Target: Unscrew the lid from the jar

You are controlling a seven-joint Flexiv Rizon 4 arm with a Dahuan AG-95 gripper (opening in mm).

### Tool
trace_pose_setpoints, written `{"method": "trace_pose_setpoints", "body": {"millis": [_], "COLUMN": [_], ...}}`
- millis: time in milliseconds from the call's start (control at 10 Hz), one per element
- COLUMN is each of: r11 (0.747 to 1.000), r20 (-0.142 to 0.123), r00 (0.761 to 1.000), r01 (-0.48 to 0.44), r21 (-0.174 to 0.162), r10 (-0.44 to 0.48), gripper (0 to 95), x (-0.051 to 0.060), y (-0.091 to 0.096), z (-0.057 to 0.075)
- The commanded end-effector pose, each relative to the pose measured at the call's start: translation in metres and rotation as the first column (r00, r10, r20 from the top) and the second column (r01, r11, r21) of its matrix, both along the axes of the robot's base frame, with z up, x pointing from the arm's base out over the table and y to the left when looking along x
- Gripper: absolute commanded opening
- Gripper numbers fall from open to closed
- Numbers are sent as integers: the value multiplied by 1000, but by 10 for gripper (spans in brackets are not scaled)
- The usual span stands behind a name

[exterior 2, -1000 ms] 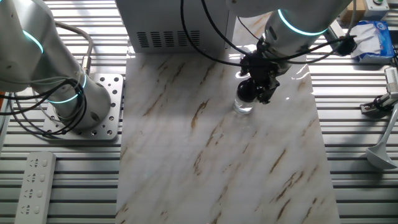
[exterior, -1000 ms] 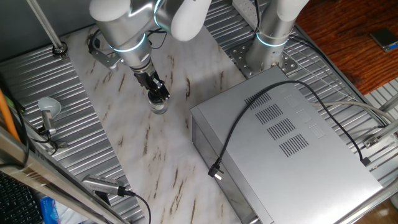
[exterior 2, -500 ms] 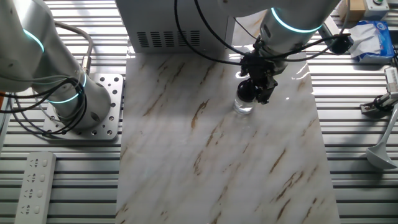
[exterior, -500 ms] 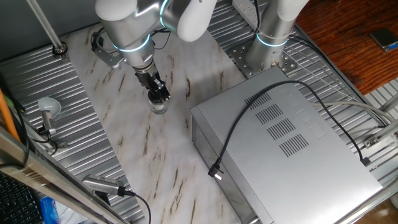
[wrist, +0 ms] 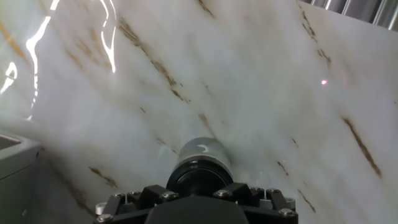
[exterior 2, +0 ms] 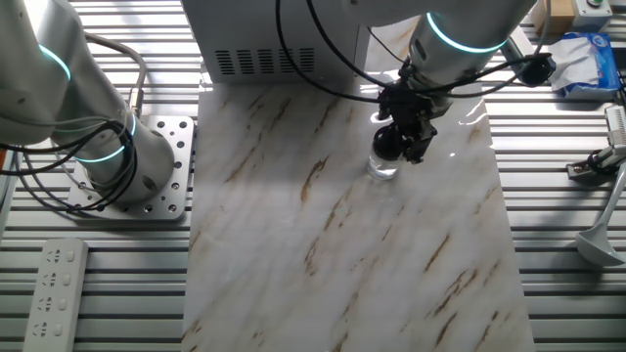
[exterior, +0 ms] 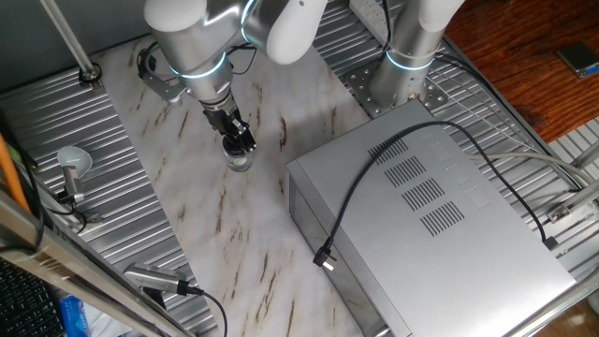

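The tiny clear jar (exterior: 241, 163) (exterior 2: 380, 167) stands upright on the marble board (exterior: 187, 215), left of the metal box. Its dark lid (exterior 2: 387, 144) (wrist: 199, 178) sits on top of it. My gripper (exterior: 238, 139) (exterior 2: 409, 145) (wrist: 199, 188) comes down on the jar from above, with its black fingers on either side of the lid, shut on it. In the hand view the lid fills the gap between the fingers, and the pale jar body (wrist: 203, 151) shows just beyond. The contact faces are hidden.
A large grey metal box (exterior: 430, 206) with a black cable (exterior: 365, 187) lies to the right of the jar. A second arm's base (exterior 2: 117, 156) stands on a bolted plate. A pale ladle lies at the left edge. A power strip (exterior 2: 54, 284) lies on the slats.
The wrist and upper arm shifted slightly between one second and half a second ago while the fingers stayed on the lid. Since then nothing has moved, and the jar stands in the same spot.
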State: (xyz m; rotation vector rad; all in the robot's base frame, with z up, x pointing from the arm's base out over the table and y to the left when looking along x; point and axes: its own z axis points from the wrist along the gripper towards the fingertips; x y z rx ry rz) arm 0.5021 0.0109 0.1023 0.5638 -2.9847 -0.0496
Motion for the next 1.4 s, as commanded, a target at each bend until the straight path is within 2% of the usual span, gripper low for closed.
{"method": "trace_pose_setpoints", "body": {"millis": [100,500,1400], "r11": [1000,1000,1000], "r20": [2,14,15], "r00": [1000,1000,1000], "r01": [-6,-14,-16], "r21": [0,-5,-3], "r10": [6,14,16], "gripper": [760,760,760], "x": [-1,-1,-1], "y": [0,0,0], "z": [0,-1,-1]}}
